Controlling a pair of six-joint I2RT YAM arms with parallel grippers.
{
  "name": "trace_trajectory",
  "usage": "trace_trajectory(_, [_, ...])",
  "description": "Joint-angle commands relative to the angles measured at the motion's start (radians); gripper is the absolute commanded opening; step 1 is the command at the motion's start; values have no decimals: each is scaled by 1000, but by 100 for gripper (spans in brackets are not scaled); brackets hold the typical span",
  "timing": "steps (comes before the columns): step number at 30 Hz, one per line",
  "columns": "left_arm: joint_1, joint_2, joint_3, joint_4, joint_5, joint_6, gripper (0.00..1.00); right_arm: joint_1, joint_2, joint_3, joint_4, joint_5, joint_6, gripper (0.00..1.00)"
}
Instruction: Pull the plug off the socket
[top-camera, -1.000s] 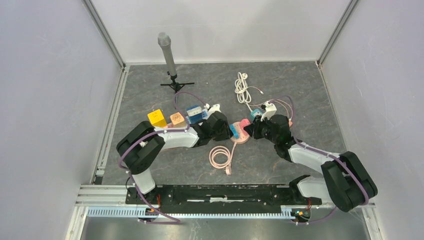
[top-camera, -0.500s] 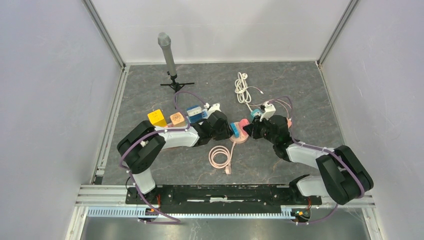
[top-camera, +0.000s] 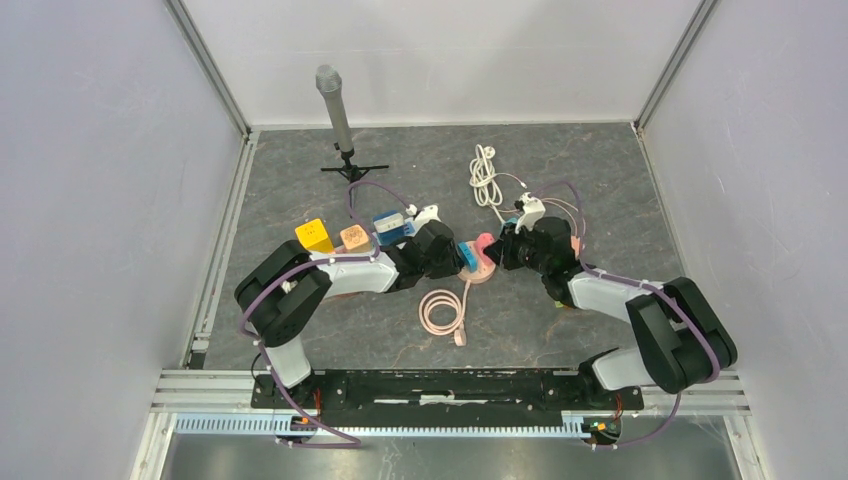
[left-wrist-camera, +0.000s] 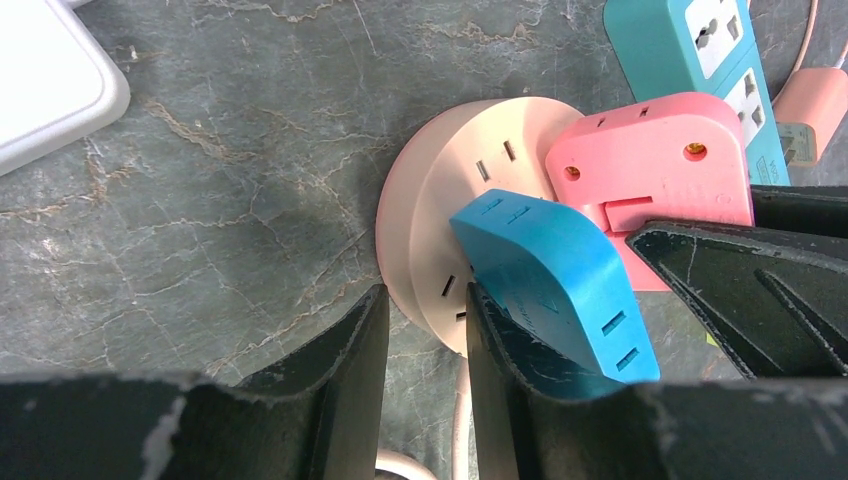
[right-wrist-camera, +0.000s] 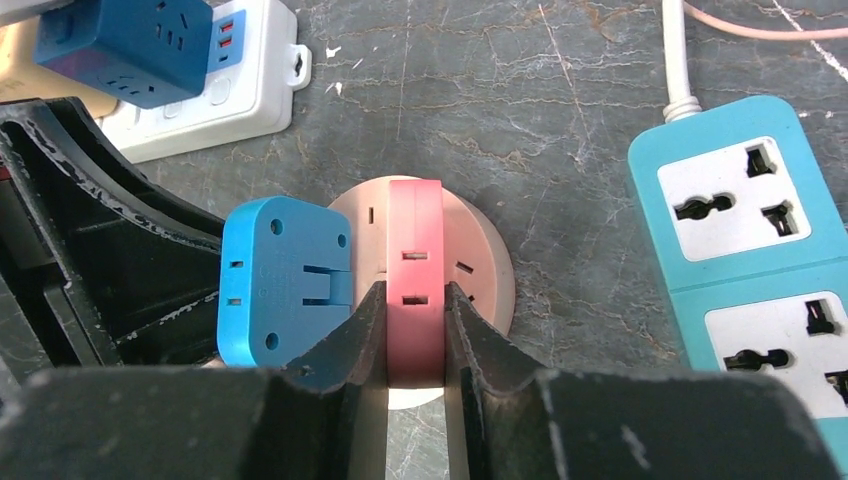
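A round pale-pink socket (top-camera: 480, 272) lies mid-table with a blue plug (top-camera: 466, 257) and a pink plug (top-camera: 486, 244) in it. My right gripper (top-camera: 502, 252) is shut on the pink plug (right-wrist-camera: 414, 250), one finger on each flat side. The blue plug (right-wrist-camera: 280, 270) stands just left of it on the socket (right-wrist-camera: 480, 260). My left gripper (left-wrist-camera: 425, 300) is nearly closed on the socket's rim (left-wrist-camera: 450, 200), its right finger against the blue plug (left-wrist-camera: 550, 270). The pink plug (left-wrist-camera: 650, 160) shows behind it.
A teal power strip (right-wrist-camera: 750, 250) lies right of the socket, and a white strip (right-wrist-camera: 230, 80) and a blue cube adapter (right-wrist-camera: 130, 40) to the left. In the top view are yellow (top-camera: 314, 236) and orange (top-camera: 354, 239) cubes, a pink coiled cable (top-camera: 440, 312), a white cable (top-camera: 485, 175) and a microphone stand (top-camera: 335, 110).
My right gripper has shifted a little left and toward the back, still on the pink plug. The socket has moved slightly with it. The left arm has barely moved.
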Motion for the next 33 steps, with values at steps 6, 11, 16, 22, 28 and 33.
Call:
trace_trajectory(6, [-12,104,-55,-175,-23,29,40,58,34,100,-97,-16,-61,52])
trace_trajectory(11, [-12,99,-37,-205,-44,34,40,58,42,89,-94,30,-30,28])
trace_trajectory(16, [-12,98,-31,-221,-54,38,40,55,-11,79,-94,75,6,0])
trace_trajectory(22, [-12,103,-38,-224,-59,36,40,17,-50,57,-2,-109,95,0])
trace_trajectory(28, [-12,106,-40,-225,-59,43,40,3,-46,47,14,-145,127,0])
trace_trajectory(33, [-12,107,-37,-230,-57,43,40,3,-43,7,62,-155,134,0])
